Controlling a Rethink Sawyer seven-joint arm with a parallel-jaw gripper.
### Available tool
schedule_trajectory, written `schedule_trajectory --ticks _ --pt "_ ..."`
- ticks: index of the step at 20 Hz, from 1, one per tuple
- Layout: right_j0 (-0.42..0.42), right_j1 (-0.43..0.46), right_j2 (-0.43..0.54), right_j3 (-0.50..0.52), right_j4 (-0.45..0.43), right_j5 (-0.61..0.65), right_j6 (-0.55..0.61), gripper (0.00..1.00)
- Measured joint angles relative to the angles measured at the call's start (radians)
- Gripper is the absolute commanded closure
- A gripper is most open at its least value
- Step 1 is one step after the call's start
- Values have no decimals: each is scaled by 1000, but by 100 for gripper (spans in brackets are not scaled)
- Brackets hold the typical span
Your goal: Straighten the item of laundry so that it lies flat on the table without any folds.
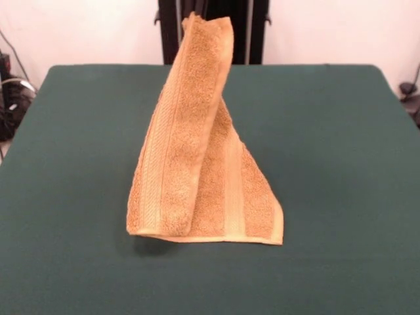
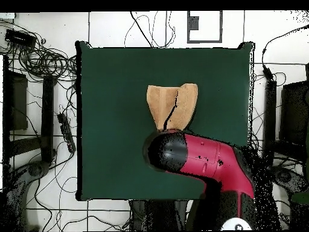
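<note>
The orange-tan towel is pulled up by one end into a tall, narrow, twisted peak. Its lower edge rests on the dark green table near the middle. A long fold runs down its left side, and its border bands run up and down. In the overhead view the towel shows as a small creased fan on the table, just beyond the end of the red and black arm. The towel's top hangs from under the arm's end. The gripper itself is hidden by the towel's peak and by the arm.
The black pedestal stands behind the towel at the table's far side. Cables and dark equipment lie on the floor round the table. Green tabletop surrounds the towel on all sides.
</note>
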Motion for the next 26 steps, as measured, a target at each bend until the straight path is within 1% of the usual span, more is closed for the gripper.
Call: schedule_trajectory --ticks 4,10,12,14,17,18,22,26 --pt "55 0 -29 11 3 0 14 100" --pt "186 16 -74 11 34 0 79 100" --pt "232 27 -84 10 54 0 117 100" --pt "291 46 -88 9 90 0 184 100" --pt "339 69 -90 7 124 0 253 100" --pt "366 84 -91 6 140 0 298 100" --pt "394 110 -91 5 164 0 374 100" --pt "386 116 -92 1 166 3 394 100"
